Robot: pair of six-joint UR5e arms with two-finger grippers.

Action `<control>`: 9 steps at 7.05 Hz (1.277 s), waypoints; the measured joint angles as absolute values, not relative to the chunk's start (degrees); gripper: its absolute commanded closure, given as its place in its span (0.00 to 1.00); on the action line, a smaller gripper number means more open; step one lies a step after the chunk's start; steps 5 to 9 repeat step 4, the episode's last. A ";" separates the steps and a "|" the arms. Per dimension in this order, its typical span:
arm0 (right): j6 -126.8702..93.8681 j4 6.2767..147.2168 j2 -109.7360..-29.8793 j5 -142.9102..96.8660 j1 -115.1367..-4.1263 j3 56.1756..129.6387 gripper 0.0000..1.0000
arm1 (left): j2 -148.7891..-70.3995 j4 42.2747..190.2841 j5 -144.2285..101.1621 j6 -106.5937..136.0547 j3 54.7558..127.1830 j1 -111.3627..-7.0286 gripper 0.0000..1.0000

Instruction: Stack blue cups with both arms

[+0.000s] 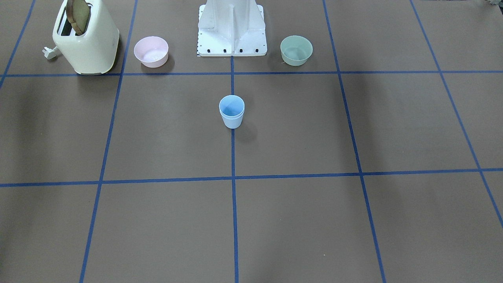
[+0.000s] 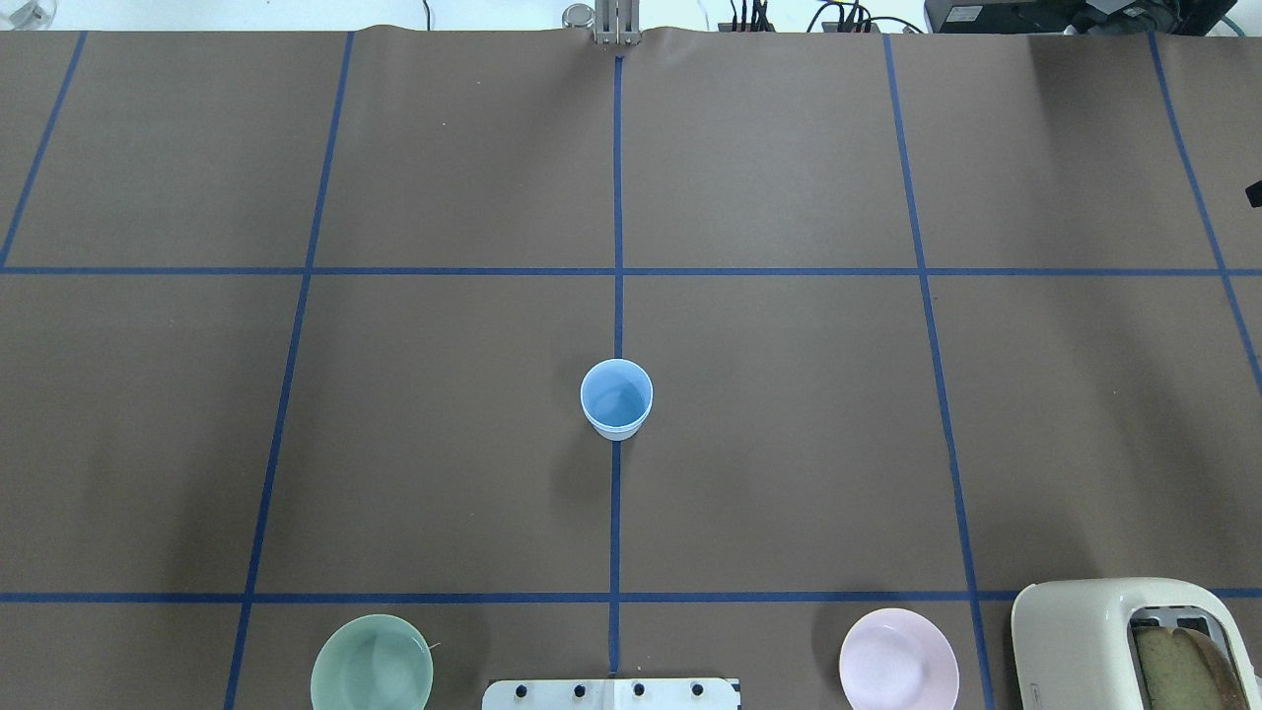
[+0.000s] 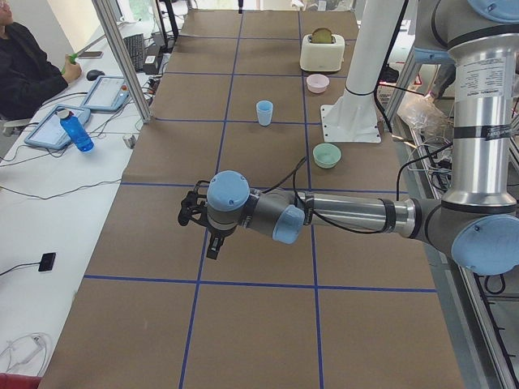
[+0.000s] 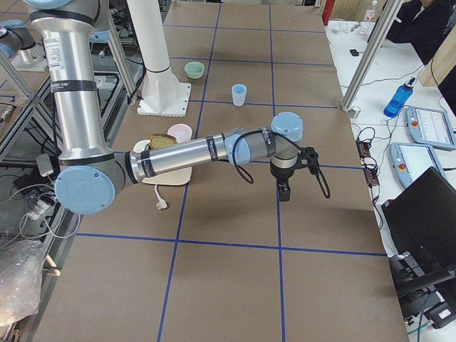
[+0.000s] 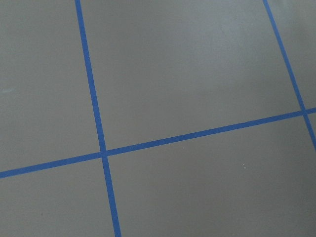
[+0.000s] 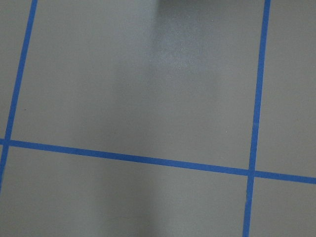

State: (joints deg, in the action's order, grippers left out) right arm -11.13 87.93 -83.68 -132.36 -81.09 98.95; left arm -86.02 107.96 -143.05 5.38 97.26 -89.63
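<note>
Cup [image 1: 232, 114] is sitting upright on the centre tape line [image 1: 233, 157], mid-table. It looks like there's a second rim nested in it, but I can't swear to that. Left gripper [image 3: 212, 247] and right gripper [image 4: 285, 192] hang over bare mat [image 5: 197, 74] at opposite ends, both well apart from it. Can't tell whether either one's spread or closed.

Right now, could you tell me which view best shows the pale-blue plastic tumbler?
Exterior front-facing: the pale-blue plastic tumbler shows rim, inside and outer wall. Overhead shows mainly its inside; both side views show it small and far; wrist views miss it.
</note>
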 measured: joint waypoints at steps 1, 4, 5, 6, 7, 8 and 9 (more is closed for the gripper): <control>-10.90 87.87 -83.81 -132.06 -81.12 99.20 0.00 | -86.00 107.97 -142.99 5.40 96.64 -89.84 0.02; -11.09 87.89 -83.92 -131.80 -81.12 98.96 0.00 | -86.12 108.01 -143.00 5.40 95.90 -90.07 0.02; -11.09 87.89 -83.92 -131.80 -81.12 98.96 0.00 | -86.12 108.01 -143.00 5.40 95.90 -90.07 0.02; -11.09 87.89 -83.92 -131.80 -81.12 98.96 0.00 | -86.12 108.01 -143.00 5.40 95.90 -90.07 0.02; -11.09 87.89 -83.92 -131.80 -81.12 98.96 0.00 | -86.12 108.01 -143.00 5.40 95.90 -90.07 0.02; -11.09 87.89 -83.92 -131.80 -81.12 98.96 0.00 | -86.12 108.01 -143.00 5.40 95.90 -90.07 0.02; -11.09 87.89 -83.92 -131.80 -81.12 98.96 0.00 | -86.12 108.01 -143.00 5.40 95.90 -90.07 0.02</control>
